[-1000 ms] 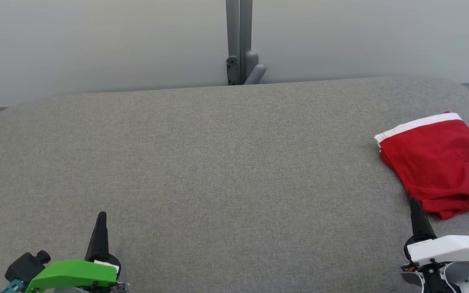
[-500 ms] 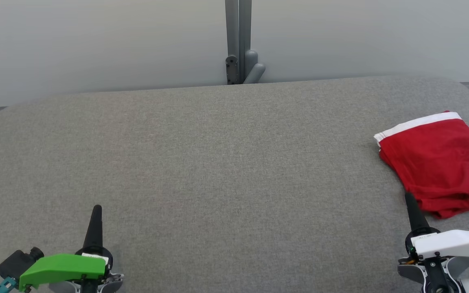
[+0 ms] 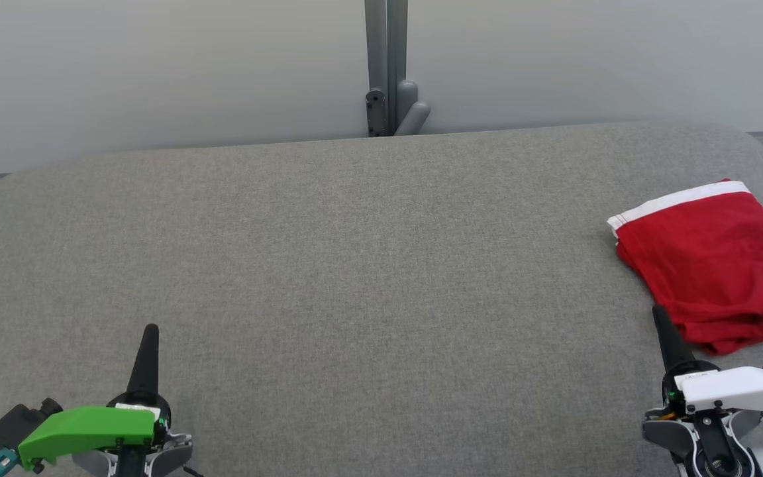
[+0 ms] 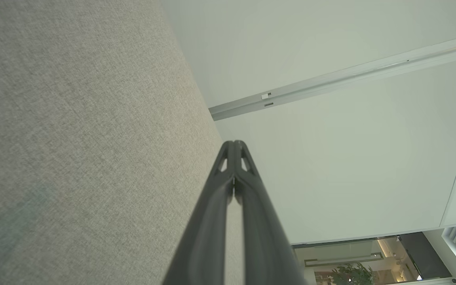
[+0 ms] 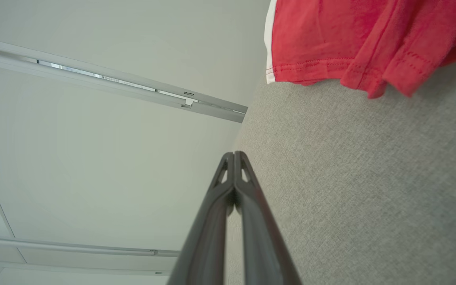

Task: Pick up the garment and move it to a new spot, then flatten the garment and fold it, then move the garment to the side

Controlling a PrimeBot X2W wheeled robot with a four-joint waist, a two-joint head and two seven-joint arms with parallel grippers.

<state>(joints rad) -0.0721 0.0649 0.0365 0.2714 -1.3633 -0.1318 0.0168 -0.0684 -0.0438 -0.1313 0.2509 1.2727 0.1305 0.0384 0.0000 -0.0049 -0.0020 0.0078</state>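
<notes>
A folded red garment (image 3: pixel 712 265) with a white band along its far edge lies at the right side of the grey fabric table (image 3: pixel 355 265). Its hem (image 5: pixel 354 47) fills the top of the right wrist view. My right gripper (image 3: pixel 657 314) stands shut and empty at the lower right, its tip just short of the garment's near corner. My left gripper (image 3: pixel 150 330) is shut and empty at the lower left, far from the garment. Both pairs of fingers (image 4: pixel 234 146) (image 5: pixel 234 156) are pressed together in the wrist views.
A grey post with a bracket (image 3: pixel 388 99) stands behind the table's far edge against a pale wall (image 3: pixel 156 66). The table's far corners are rounded. The garment runs past the right edge of the head view.
Both grippers have risen slightly, the left one a little more to the left. The garment has stayed in place.
</notes>
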